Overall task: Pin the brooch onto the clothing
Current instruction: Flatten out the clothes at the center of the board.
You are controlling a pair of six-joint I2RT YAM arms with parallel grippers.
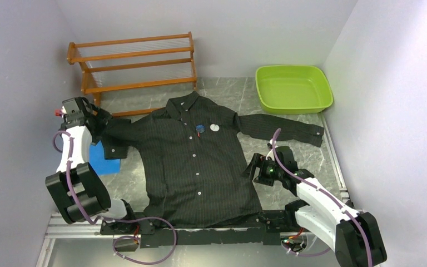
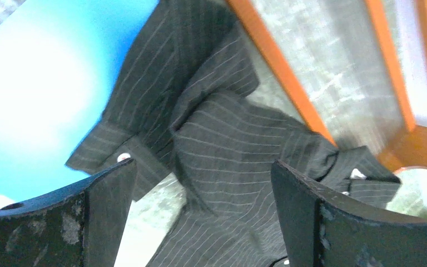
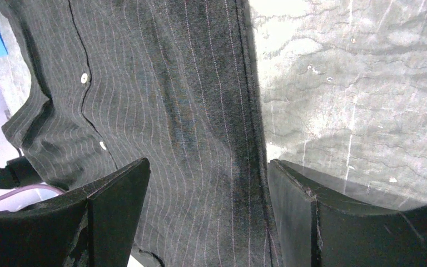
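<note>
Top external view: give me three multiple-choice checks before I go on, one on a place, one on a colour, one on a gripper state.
1. Where is the green tub? A. in the far right corner, beyond the shirt; B. on the shirt's chest; C. at the near left edge.
2. What colour is the flat pad lying partly under the cuff? A. red; B. blue; C. yellow.
3. How is the left gripper? A. shut on the cuff; B. shut on nothing; C. open above the sleeve.
Answers: 1 A, the tub sits by the far right wall; 2 B, bright blue shows beside the cuff; 3 C, the left wrist view shows its fingers wide apart over the cloth.
</note>
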